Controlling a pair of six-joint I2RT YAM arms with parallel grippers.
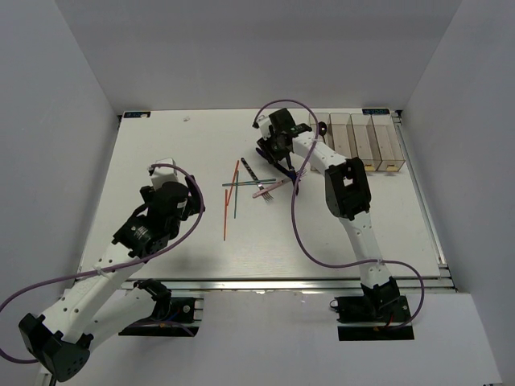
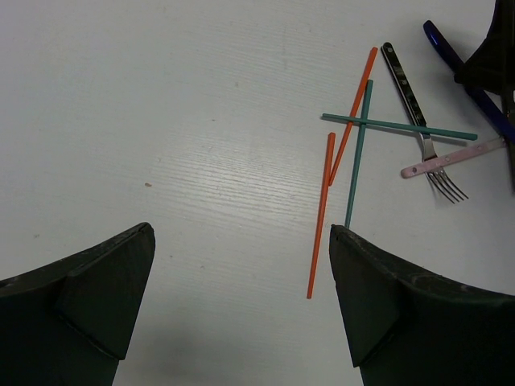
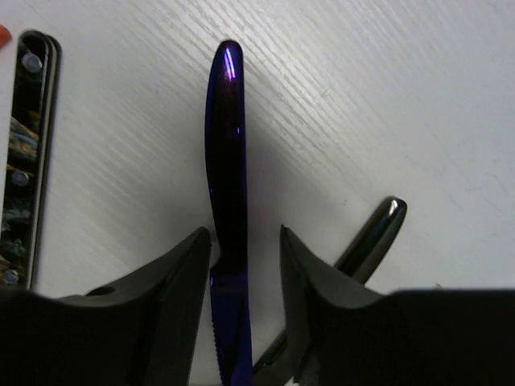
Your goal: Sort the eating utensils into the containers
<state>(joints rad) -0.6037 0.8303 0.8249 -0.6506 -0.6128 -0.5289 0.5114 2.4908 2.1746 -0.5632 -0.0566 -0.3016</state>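
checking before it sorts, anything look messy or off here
Nothing damaged or spilled. The orange chopsticks and green chopsticks lie crossed in a tangle in the middle of the table, one green one across the black-handled fork.

Your left arm (image 1: 105, 277) rises from its near-left base, bends sharply at the elbow and turns its wrist forward and down. Your left tool (image 2: 241, 241) hangs there with both jaws spread as wide as they go. Your right arm (image 1: 348, 189) stretches far forward from its near-right base, the last links angling off to the left. Your right tool (image 3: 244, 241) points down at a slant and sits low, its jaws drawn in partway but clearly apart.
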